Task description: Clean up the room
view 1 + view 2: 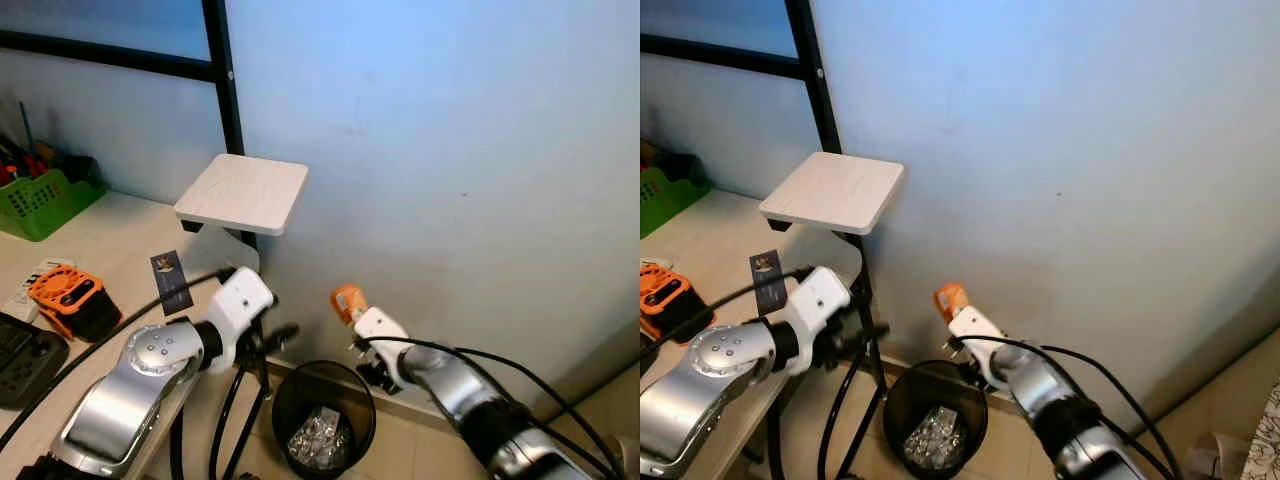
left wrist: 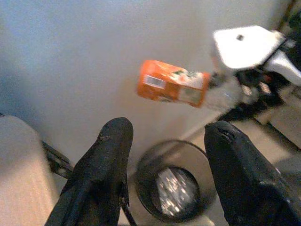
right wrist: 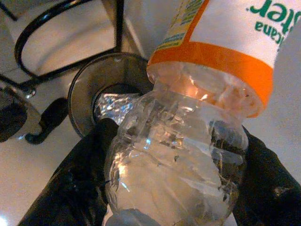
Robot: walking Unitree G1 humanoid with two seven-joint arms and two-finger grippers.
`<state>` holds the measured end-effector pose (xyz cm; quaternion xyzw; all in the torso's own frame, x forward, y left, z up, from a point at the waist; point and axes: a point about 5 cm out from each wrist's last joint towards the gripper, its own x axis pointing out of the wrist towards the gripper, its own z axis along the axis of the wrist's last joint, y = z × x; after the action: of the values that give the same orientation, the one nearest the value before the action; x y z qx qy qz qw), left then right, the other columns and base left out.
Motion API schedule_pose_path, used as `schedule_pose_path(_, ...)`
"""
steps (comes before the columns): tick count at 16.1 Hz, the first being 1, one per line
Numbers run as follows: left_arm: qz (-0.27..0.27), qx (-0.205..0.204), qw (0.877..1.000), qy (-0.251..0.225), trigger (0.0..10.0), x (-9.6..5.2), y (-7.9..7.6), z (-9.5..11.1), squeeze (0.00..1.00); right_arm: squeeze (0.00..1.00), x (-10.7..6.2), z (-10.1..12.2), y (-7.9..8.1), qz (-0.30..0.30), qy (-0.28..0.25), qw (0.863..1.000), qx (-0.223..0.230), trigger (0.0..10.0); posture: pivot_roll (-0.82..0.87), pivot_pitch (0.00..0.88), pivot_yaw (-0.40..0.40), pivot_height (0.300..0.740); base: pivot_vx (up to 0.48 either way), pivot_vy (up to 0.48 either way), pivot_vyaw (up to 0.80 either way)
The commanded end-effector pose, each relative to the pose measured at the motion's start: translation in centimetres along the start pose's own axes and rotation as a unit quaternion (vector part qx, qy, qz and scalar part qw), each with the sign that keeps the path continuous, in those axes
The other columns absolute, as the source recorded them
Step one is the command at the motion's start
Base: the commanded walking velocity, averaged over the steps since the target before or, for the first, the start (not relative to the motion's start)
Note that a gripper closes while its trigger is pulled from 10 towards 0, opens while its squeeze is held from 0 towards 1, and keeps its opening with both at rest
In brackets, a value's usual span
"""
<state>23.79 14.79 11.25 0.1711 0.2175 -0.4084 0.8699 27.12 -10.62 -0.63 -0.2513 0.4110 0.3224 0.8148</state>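
1. Left eye view takes in a pale wall (image 1: pixel 450 150) with a table (image 1: pixel 100 240) along the robot's left, and a small square shelf (image 1: pixel 242 192) on a black stand at the table's corner.
2. On the table lie a green basket (image 1: pixel 38 200), an orange and black device (image 1: pixel 72 298) and a small dark card (image 1: pixel 171 281).
3. A black bin (image 1: pixel 322 412) stands on the floor by the wall, between the two arms, with crumpled foil (image 1: pixel 318 437) in its bottom.
4. The left gripper (image 2: pixel 164 155) hangs above and beside the bin, its fingers spread wide and holding nothing.
5. The right gripper (image 3: pixel 174 179) is closed around a plastic bottle (image 3: pixel 178 155), gripping the clear ribbed body below the orange label, with the bottle in the air near the wall, above the far side of the bin.
6. The bottle looks empty, so probably light; its thin walls appear dented and would likely give under pressure, and the smooth plastic may slip, so the ribbed middle seems the surest place to hold.
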Motion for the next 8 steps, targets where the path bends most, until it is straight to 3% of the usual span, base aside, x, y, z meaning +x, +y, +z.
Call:
schedule_pose_path(1,-0.023,0.000,0.999,0.022,10.0,0.0,-0.1,-0.3,0.00,0.00,0.2,0.3,-0.4,-0.009,0.008,1.000,-0.017,10.0,-0.03,0.000,-0.014,0.740,0.000,0.000,0.00)
schedule_pose_path(6,-0.057,-0.001,0.997,0.050,10.0,-0.2,-0.2,-0.2,0.00,0.00,1.2,1.1,0.2,0.011,0.017,1.000,-0.008,10.0,-0.03,0.000,-0.024,0.740,0.000,0.000,0.00)
schedule_pose_path(7,-0.057,-0.001,0.997,0.050,10.0,-0.2,-0.2,-0.2,0.00,0.07,1.3,1.2,0.3,0.014,0.015,1.000,-0.002,10.0,-0.03,0.000,-0.025,0.740,0.000,0.000,0.00)
schedule_pose_path(8,-0.057,-0.001,0.997,0.052,10.0,-0.2,-0.2,-0.2,0.00,0.95,1.4,1.4,0.4,0.019,0.009,1.000,0.011,10.0,-0.03,0.000,-0.026,0.740,0.000,0.000,0.00)
